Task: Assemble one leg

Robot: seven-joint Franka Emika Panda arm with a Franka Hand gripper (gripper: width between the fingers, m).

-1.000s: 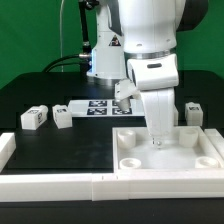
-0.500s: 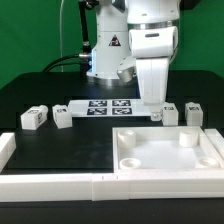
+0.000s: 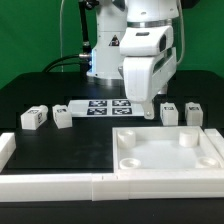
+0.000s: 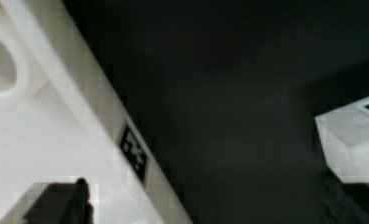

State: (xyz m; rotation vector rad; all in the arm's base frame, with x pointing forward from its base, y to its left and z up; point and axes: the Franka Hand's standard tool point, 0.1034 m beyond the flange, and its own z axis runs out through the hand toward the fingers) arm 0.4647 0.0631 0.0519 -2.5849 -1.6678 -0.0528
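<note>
Pincer [image 3: 146, 113] hovers over the black counter [image 3: 60, 150] with nothing visible in its grasp; spread or pressed together, I can't tell. Nearest small chunky white plastic leg [image 3: 170, 114], tag stickers on it, sits loose just beside it. Three matching blocks lie loose too, flanking the thin white marker board [image 3: 100, 106]. The large white square panel [image 3: 160, 152] shows bare round sockets. My read: no leg grabbed or fitted, everything left to do.

smooth white plastic leg [image 3: 34, 117] and panel [image 3: 170, 152], matt black table [image 3: 60, 150], glossy white arm [image 3: 150, 40].
</note>
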